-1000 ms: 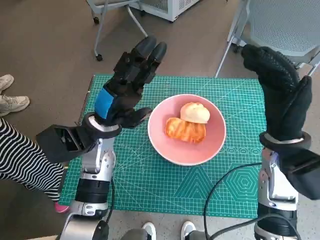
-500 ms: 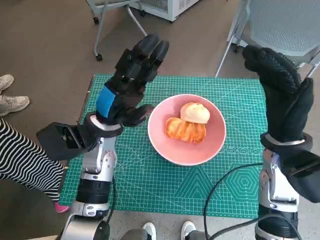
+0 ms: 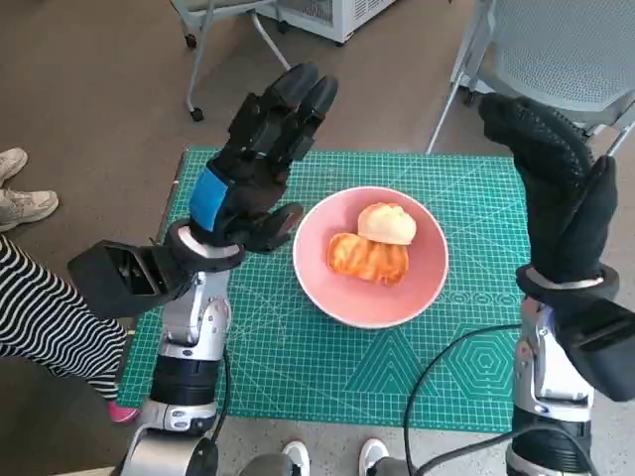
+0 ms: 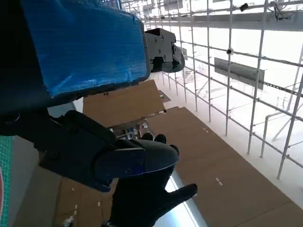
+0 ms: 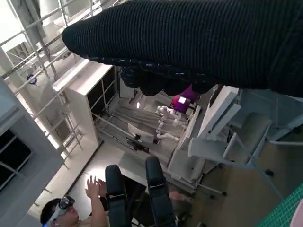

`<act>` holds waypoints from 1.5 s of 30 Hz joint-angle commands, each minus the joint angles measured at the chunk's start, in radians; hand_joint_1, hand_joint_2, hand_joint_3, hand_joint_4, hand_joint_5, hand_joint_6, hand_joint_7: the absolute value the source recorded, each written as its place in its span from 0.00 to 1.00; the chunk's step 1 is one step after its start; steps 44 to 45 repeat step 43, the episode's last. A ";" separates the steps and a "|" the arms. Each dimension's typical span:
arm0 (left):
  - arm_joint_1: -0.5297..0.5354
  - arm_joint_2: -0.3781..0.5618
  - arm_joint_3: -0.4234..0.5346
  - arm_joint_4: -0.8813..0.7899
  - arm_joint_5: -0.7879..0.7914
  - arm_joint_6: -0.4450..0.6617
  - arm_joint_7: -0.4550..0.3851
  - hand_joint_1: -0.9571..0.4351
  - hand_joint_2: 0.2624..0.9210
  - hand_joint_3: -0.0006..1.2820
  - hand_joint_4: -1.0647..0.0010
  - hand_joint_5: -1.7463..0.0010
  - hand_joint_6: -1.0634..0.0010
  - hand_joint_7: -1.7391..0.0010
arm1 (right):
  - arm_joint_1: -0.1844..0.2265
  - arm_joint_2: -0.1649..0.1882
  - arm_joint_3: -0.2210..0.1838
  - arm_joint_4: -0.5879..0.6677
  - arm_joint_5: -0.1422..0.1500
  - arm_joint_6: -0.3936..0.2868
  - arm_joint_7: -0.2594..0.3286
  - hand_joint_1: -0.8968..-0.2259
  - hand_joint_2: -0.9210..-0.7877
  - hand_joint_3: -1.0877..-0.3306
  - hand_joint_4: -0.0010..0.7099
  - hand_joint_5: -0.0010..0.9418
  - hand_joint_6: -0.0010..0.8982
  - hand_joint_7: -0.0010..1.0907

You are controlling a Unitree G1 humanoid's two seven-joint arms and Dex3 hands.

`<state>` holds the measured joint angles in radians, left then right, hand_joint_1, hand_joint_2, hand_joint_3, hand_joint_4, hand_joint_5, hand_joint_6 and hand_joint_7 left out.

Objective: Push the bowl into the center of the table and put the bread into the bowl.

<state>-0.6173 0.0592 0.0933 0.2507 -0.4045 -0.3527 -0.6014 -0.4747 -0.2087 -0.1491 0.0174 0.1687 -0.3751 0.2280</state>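
A pink bowl [image 3: 422,283] sits near the middle of the green cutting mat [image 3: 298,367] and holds two pieces of bread: a pale round bun [image 3: 387,223] and a flat golden pastry [image 3: 367,258]. My left hand [image 3: 253,169] is raised above the mat's left side, fingers spread and pointing up, holding nothing. My right hand [image 3: 561,188] is raised above the mat's right edge, also empty with fingers bent. Both wrist views point upward at the room; the left hand [image 4: 85,66] and right hand [image 5: 199,42] fill them, and the right hand's glove [image 4: 147,198] also shows in the left wrist view.
A grey mesh chair [image 3: 566,50] stands behind the table's right corner, and a wheeled chair base [image 3: 213,40] at the back left. A person's striped sleeve [image 3: 45,327] and shoes [image 3: 20,193] lie to the left. A person [image 5: 75,210] appears in the right wrist view.
My left hand has risen slightly and drifted a little away from me. The right hand has barely shifted. The bowl and bread have not moved.
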 commanded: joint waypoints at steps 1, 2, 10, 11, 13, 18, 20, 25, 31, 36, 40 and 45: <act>0.005 0.000 -0.001 -0.019 -0.007 0.013 0.005 0.25 0.71 0.50 1.00 0.93 1.00 0.75 | 0.013 0.004 0.002 0.016 -0.002 0.004 -0.004 0.28 0.00 0.55 0.30 0.00 0.08 0.49; 0.004 0.000 -0.001 -0.020 -0.007 0.013 0.004 0.25 0.71 0.51 1.00 0.93 1.00 0.75 | 0.012 0.005 0.002 0.016 -0.002 0.004 -0.004 0.28 0.00 0.55 0.30 0.00 0.08 0.49; 0.003 0.005 -0.002 -0.029 -0.006 0.022 0.001 0.26 0.69 0.52 1.00 0.92 1.00 0.74 | 0.011 0.009 0.003 0.018 0.001 0.003 -0.003 0.28 0.00 0.55 0.30 0.00 0.08 0.49; 0.003 0.006 -0.002 -0.029 -0.005 0.023 0.001 0.26 0.69 0.53 1.00 0.92 1.00 0.74 | 0.011 0.010 0.003 0.018 0.002 0.003 -0.003 0.28 0.00 0.55 0.30 0.00 0.08 0.49; 0.002 0.008 -0.002 -0.029 -0.005 0.024 0.000 0.26 0.69 0.53 1.00 0.92 1.00 0.74 | 0.011 0.011 0.004 0.019 0.001 0.002 -0.003 0.28 0.00 0.55 0.30 0.00 0.08 0.49; 0.001 0.010 -0.002 -0.029 -0.004 0.024 -0.001 0.26 0.67 0.54 1.00 0.92 1.00 0.73 | 0.010 0.013 0.003 0.019 0.002 0.002 -0.002 0.28 0.00 0.55 0.30 0.00 0.08 0.49; 0.001 0.010 -0.002 -0.029 -0.004 0.024 -0.001 0.26 0.67 0.54 1.00 0.92 1.00 0.73 | 0.010 0.013 0.003 0.019 0.001 0.002 -0.002 0.28 0.00 0.55 0.30 0.00 0.08 0.49; 0.001 0.013 -0.003 -0.031 -0.003 0.025 -0.002 0.26 0.67 0.54 1.00 0.92 1.00 0.73 | 0.010 0.014 0.003 0.018 0.002 0.002 -0.002 0.28 0.00 0.55 0.30 0.00 0.08 0.49; 0.002 0.019 -0.005 -0.036 0.005 0.024 -0.001 0.27 0.66 0.55 1.00 0.92 1.00 0.72 | 0.012 0.017 0.003 0.024 0.004 -0.005 0.000 0.28 0.00 0.55 0.30 0.00 0.08 0.49; 0.004 0.023 -0.003 -0.040 0.002 0.033 -0.002 0.27 0.65 0.56 1.00 0.92 1.00 0.72 | 0.011 0.016 0.002 0.023 0.008 -0.005 0.000 0.27 0.00 0.55 0.30 0.00 0.08 0.49; 0.008 0.025 -0.001 -0.045 -0.003 0.041 -0.004 0.27 0.64 0.57 1.00 0.92 1.00 0.73 | 0.009 0.015 0.001 0.022 0.009 -0.003 0.000 0.27 0.00 0.55 0.30 0.00 0.08 0.49; 0.012 0.025 -0.001 -0.052 -0.005 0.047 -0.004 0.27 0.64 0.58 1.00 0.93 1.00 0.73 | 0.007 0.014 0.001 0.020 0.011 -0.001 0.001 0.28 0.00 0.55 0.30 0.00 0.08 0.49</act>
